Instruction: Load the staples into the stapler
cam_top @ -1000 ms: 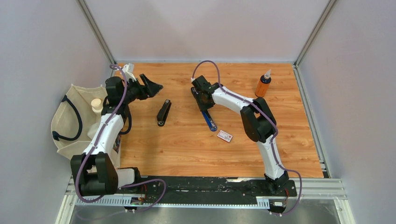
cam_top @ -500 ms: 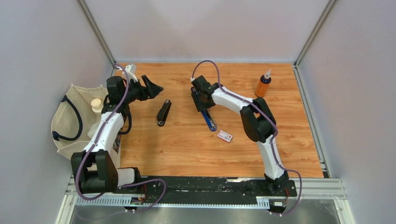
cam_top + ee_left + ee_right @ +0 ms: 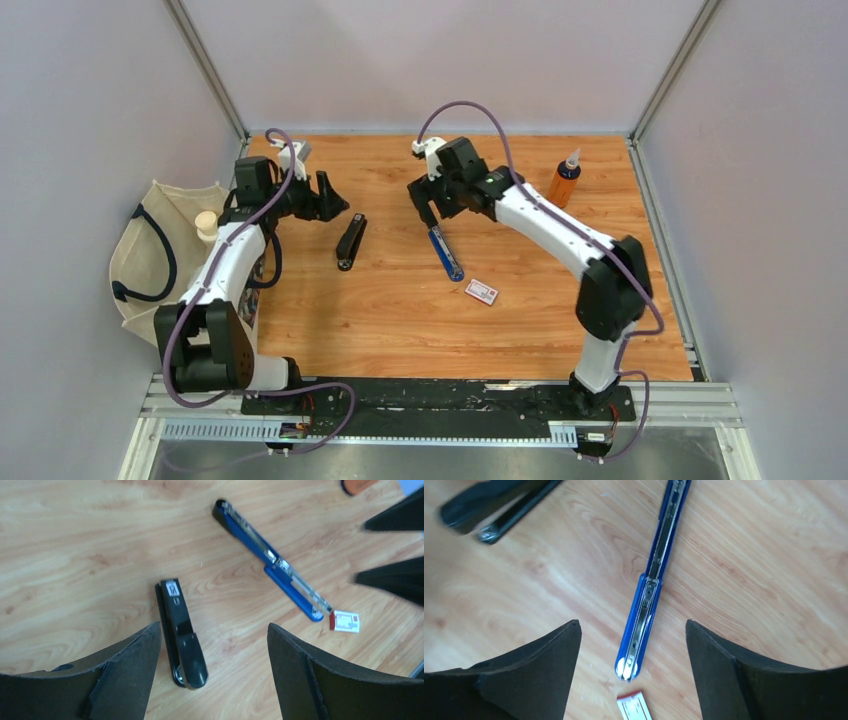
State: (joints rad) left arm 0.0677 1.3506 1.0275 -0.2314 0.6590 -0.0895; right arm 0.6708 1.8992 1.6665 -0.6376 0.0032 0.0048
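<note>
**Above the far end of the opened blue stapler: right arm placed for the box**

Across the middle of the worktop (image 3: 320, 320) the blue stapler (image 3: 446, 252) lay hinged out flat with its silvery rail facing up. Its long axis ran from the far centre toward the near right. The staples box (image 3: 481, 291), white with a red label, lay just beside the stapler's near tip. I could not tell whether the two touched. I could make out no loose strip, nor tell whether the rail held any.

My right end effector (image 3: 430, 213) hung over the stapler's far end, fingers spread and empty. In its wrist view the stapler ran lengthways between the fingers, and the box showed at the bottom edge. The box therefore lay toward the arm bases from that end effector, almost along the stapler's own axis. Its longer side ran roughly across the worktop, slightly tilted.

My left end effector (image 3: 333, 203), likewise spread and empty, hovered by the far end of the closed black stapler (image 3: 350, 241), well apart from the box. I judged the right arm the nearer. The orange bottle (image 3: 563, 182) stood far right, uninvolved.
</note>
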